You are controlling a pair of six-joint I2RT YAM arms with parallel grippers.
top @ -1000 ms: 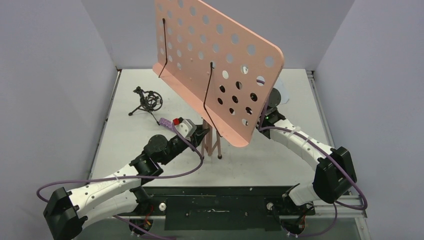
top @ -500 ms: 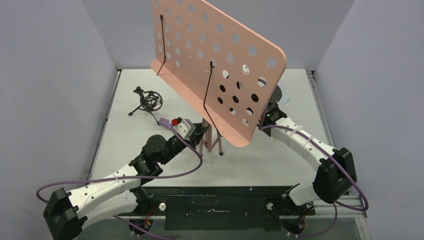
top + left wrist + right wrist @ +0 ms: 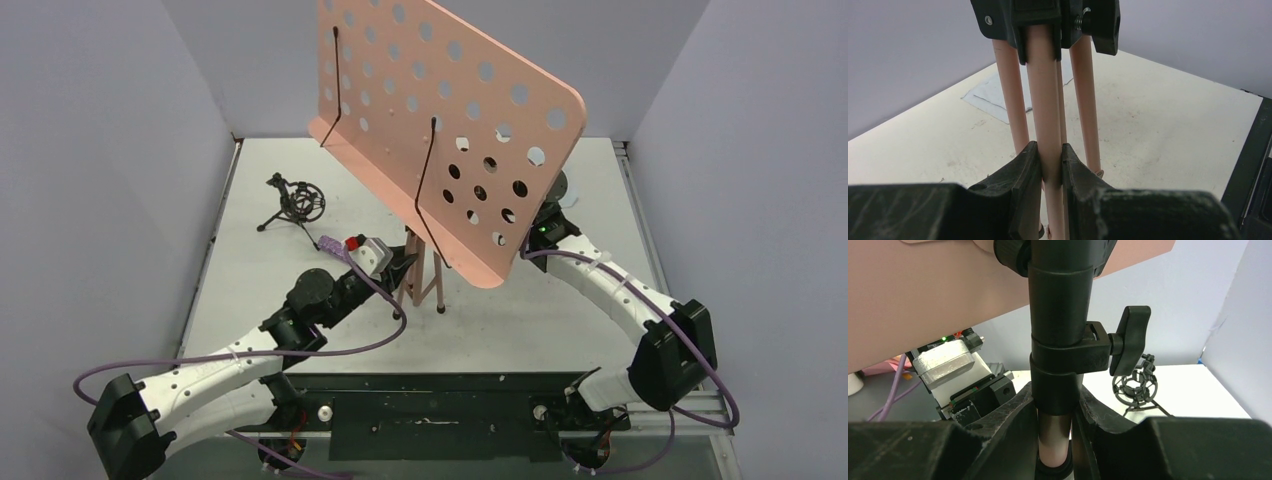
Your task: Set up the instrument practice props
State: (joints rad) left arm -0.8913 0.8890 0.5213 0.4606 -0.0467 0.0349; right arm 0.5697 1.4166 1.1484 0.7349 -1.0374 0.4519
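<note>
Music stand (image 3: 450, 110): leg (image 3: 1043, 100) in L pincer (image 3: 1049, 156), post (image 3: 1058, 340) in R pincer (image 3: 1055, 401).

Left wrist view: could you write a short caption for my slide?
Left gripper clamps a tube of the pink music stand above the table.

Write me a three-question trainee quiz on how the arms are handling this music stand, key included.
1. True or false: the left gripper is shut on a pink tube of the music stand.
2. What does the right gripper clamp? A) a sheet-music page; B) the black collar on the stand's pole; C) a microphone.
3. In the top view, on which side of the stand does the small black mic holder sit?

Key: 1 true; 2 B; 3 left, standing apart from the stand on the table.
</note>
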